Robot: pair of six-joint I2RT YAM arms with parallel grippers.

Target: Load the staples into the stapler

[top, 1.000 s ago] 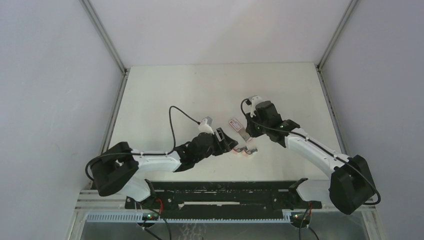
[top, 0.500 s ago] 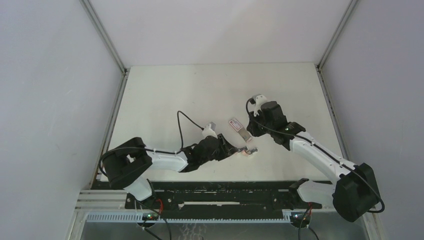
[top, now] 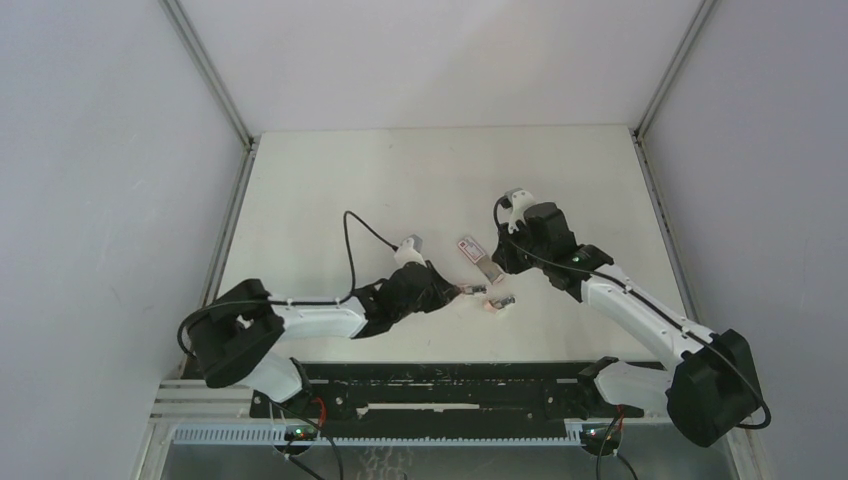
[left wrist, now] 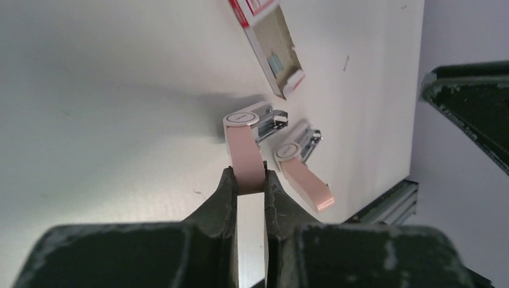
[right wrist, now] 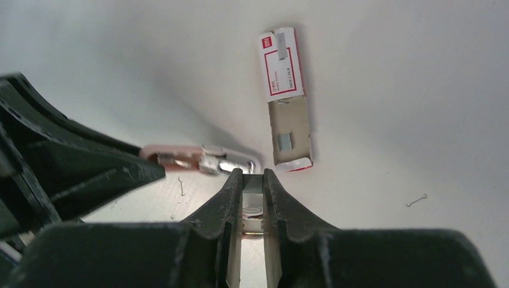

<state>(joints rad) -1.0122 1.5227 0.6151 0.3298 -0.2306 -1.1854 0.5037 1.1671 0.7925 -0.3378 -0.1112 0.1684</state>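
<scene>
My left gripper [left wrist: 246,180] is shut on the pink arm of a mini stapler [left wrist: 243,141], whose metal tray end [left wrist: 271,120] sticks out toward the box. A second pink stapler [left wrist: 303,174] lies just right of it. My right gripper [right wrist: 252,175] is shut on a short grey strip, the staples [right wrist: 252,183], pinched between its tips just off the held stapler's metal end [right wrist: 231,162]. In the top view both grippers meet mid-table, left gripper [top: 455,291] and right gripper [top: 503,270].
The open staple box [right wrist: 287,96] with its red-marked label lies flat just beyond my right fingertips, also seen as the box [top: 477,257]. Single loose staples [right wrist: 416,200] lie on the white table. The black rail [top: 440,375] runs along the near edge.
My left gripper has closed on the pink stapler and shifted it slightly left. The right arm moved a little right early on, then held still with its strip.
</scene>
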